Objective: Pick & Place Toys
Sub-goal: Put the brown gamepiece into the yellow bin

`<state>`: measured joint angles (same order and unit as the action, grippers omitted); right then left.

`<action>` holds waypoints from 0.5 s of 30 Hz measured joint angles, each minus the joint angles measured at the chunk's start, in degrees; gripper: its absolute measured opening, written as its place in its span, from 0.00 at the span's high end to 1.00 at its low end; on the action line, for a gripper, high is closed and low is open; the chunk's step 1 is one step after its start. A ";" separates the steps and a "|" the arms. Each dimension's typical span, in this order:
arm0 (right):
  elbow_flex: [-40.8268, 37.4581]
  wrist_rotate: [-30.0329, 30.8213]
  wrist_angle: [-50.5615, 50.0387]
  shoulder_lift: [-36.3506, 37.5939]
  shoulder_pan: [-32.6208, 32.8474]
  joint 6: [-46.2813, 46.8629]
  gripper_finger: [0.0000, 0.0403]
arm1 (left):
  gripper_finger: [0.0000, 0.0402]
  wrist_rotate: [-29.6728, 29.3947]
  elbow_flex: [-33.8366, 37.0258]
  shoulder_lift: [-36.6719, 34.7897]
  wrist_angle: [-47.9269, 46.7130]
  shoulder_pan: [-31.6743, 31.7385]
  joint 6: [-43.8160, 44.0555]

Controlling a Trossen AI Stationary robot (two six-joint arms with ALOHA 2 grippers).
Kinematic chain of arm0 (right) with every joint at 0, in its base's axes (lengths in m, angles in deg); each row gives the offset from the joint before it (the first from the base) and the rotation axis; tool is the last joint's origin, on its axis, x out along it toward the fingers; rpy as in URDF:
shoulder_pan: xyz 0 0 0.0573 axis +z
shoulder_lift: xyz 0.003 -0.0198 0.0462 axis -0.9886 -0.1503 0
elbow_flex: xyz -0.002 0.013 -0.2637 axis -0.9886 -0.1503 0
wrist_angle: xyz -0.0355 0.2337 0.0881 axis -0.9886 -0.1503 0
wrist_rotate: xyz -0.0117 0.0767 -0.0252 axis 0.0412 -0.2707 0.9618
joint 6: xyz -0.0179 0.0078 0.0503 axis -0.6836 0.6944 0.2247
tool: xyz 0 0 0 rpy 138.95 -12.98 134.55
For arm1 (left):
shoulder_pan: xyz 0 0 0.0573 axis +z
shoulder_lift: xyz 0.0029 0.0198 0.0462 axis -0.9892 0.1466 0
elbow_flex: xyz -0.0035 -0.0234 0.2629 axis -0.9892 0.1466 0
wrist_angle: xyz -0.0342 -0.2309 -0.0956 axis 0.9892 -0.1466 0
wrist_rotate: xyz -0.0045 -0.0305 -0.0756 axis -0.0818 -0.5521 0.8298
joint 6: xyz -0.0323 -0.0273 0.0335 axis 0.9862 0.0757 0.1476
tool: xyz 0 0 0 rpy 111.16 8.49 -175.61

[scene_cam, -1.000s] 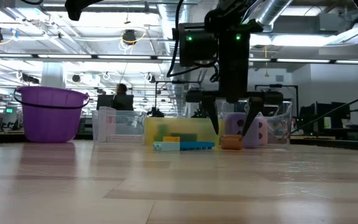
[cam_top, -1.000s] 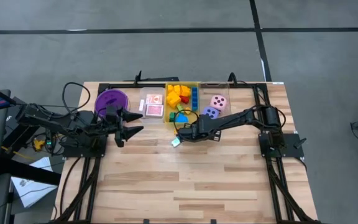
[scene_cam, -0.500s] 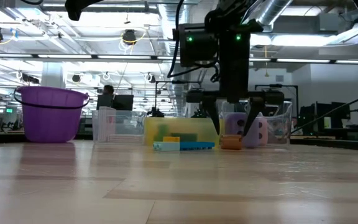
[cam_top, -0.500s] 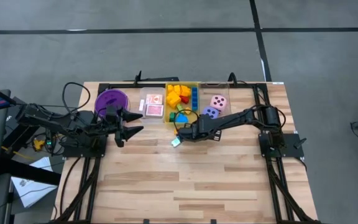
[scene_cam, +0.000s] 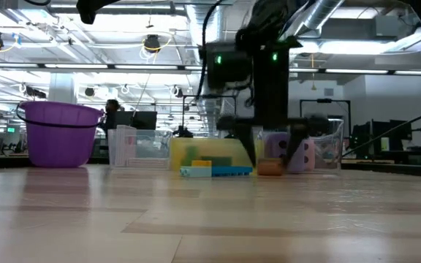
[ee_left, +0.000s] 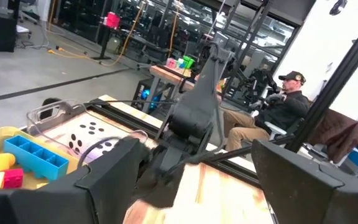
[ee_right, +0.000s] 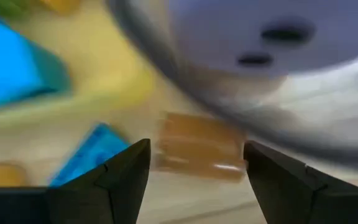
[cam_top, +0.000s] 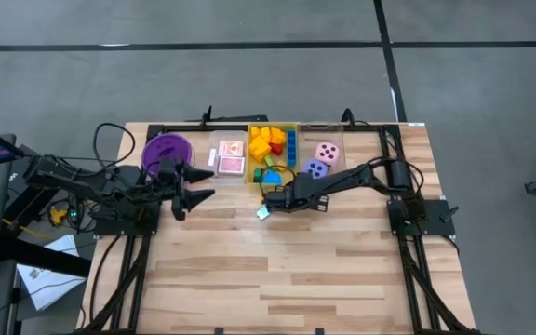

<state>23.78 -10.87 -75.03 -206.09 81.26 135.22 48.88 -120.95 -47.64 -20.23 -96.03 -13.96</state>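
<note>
A small orange plastic block (scene_cam: 271, 167) lies on the wooden table (cam_top: 296, 270), just in front of the bins, and the right wrist view shows it (ee_right: 197, 145) between the two dark fingers. The right gripper (scene_cam: 272, 150) hangs right over it with its claw spread wide, one finger on each side, and it is not holding the block. Beside it on the table lie a flat blue plastic block (scene_cam: 230, 171) and a small pale blue block with a yellow piece on top (scene_cam: 196, 169). Behind them stands the yellow rectangular bin (cam_top: 295, 127), full of yellow, orange, blue, green and red plastic blocks (cam_top: 268, 144). The clear bin to its right (cam_top: 341, 127) holds the pink foam die (cam_top: 327, 152) and the purple foam die (cam_top: 316, 168). The clear bin on the other side (cam_top: 213, 142) holds the red-and-white playing cards (cam_top: 231, 156). Next comes the purple round bucket (cam_top: 167, 149). The left gripper (cam_top: 203, 182) waits near that bucket, above the table, with its claw wide and nothing in it. In the left wrist view a person in a cap (ee_left: 277, 111) sits in the room behind.
</note>
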 joint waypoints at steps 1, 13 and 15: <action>-0.07 -0.47 0.49 -0.55 0.11 0.38 0.38 | 0.24 0.44 0.01 0.01 0.01 0.00 0.01; -0.18 -1.59 -0.32 -2.19 2.34 1.80 0.38 | 0.24 1.87 0.02 0.02 0.13 0.00 0.02; -0.18 -1.65 -0.42 -2.19 2.32 1.80 0.39 | 0.24 1.87 0.02 0.00 0.25 0.00 0.00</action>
<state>23.60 -12.53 -75.45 -208.27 83.58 137.02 50.75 -120.93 -47.64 -19.98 -96.03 -13.95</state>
